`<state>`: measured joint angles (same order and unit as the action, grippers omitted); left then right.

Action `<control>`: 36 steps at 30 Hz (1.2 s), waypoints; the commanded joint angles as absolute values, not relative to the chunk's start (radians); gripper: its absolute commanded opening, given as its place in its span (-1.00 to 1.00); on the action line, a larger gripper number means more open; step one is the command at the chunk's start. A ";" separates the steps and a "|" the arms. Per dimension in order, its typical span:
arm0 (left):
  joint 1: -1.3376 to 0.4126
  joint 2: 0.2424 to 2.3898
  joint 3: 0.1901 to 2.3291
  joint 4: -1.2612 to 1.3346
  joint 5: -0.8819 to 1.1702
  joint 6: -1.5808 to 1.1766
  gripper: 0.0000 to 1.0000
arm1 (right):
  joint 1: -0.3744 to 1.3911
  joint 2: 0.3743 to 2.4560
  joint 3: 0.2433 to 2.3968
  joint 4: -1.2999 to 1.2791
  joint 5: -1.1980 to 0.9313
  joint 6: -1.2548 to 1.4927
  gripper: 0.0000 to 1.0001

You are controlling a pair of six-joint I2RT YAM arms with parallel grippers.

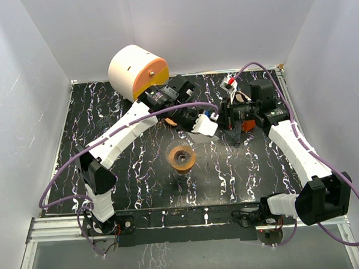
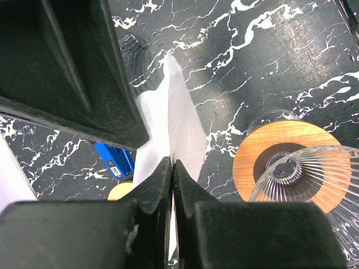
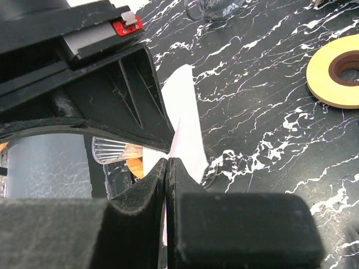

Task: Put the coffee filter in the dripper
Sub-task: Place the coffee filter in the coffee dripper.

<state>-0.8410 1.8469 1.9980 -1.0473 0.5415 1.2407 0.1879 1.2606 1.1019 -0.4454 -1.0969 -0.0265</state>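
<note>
Black marbled table [image 1: 139,173] fills the floor of a white-walled booth, with both arms reaching in from its near edge. A cream cylinder [image 1: 137,70] with an orange face sits at the back left, the biggest loose thing there.

The dripper [image 1: 182,158], ribbed glass on a wooden collar, stands upright near the middle of the table, apart from both arms. From the left wrist it shows at the lower right, near the jaws but not touching them.

The filter [image 2: 179,123], a white paper sheet, is off the table and outside the dripper, held up behind and to the right of it in the top view.

The left gripper [image 2: 172,165] has its jaws pressed together on the filter's edge. The right gripper [image 3: 167,162] is likewise clamped on white paper. Whether it is the same sheet, I cannot tell for sure.

A roll of yellow tape lies on the table, well off to the right in the right wrist view. A small orange piece [image 1: 246,125] sits just beside the right gripper.
</note>
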 commanded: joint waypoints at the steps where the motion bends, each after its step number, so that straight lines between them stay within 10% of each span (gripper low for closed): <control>1: -0.846 1.821 1.981 -1.062 0.555 1.237 -1.00 | 0.181 1.246 1.162 -0.404 -1.086 -0.029 -1.00; 19: -0.846 1.801 1.964 -1.052 0.535 1.221 -1.00 | 0.170 1.217 1.164 -0.444 -1.069 -0.078 -0.99; 26: -0.847 1.796 1.957 -1.035 0.511 1.202 -1.00 | 0.155 1.205 1.129 -0.386 -1.207 -0.009 -0.39; 36: -0.847 1.802 1.971 -1.026 0.513 1.194 -1.00 | 0.156 1.218 1.080 -0.394 -1.175 -0.044 -0.12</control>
<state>-0.8410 1.8469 1.9636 -1.0241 0.5003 1.1995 0.1608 1.2312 1.0882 -0.4305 -1.1782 -0.0242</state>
